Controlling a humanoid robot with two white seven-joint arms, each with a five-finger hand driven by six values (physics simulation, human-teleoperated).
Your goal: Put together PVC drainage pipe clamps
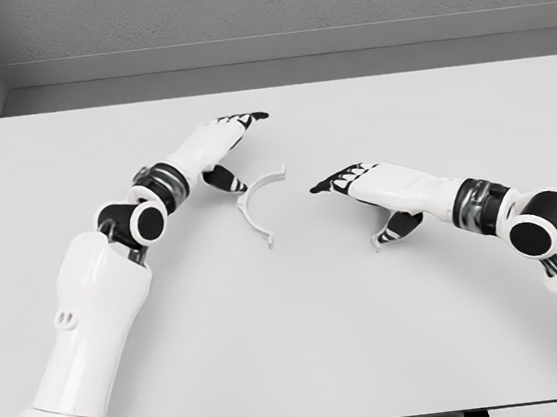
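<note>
Two white clamp pieces lie on the grey table [304,346], neither bearing readable writing. One, a curved half-ring clamp [259,203], sits just beside the left hand [223,146], whose fingers are extended and hold nothing. The right hand [372,193], fingers stretched and thumb down, touches a smaller clamp piece [378,242], mostly hidden beneath it.

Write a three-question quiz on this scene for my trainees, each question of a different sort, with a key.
1. True or false: the left hand grips the curved clamp half.
2. Which hand covers a second small white part? A left, B right.
3. What surface do the parts lie on?

Key: 1 false, its fingers are extended beside the clamp half, not closed on it. 2 B, the right hand. 3 The white table.
</note>
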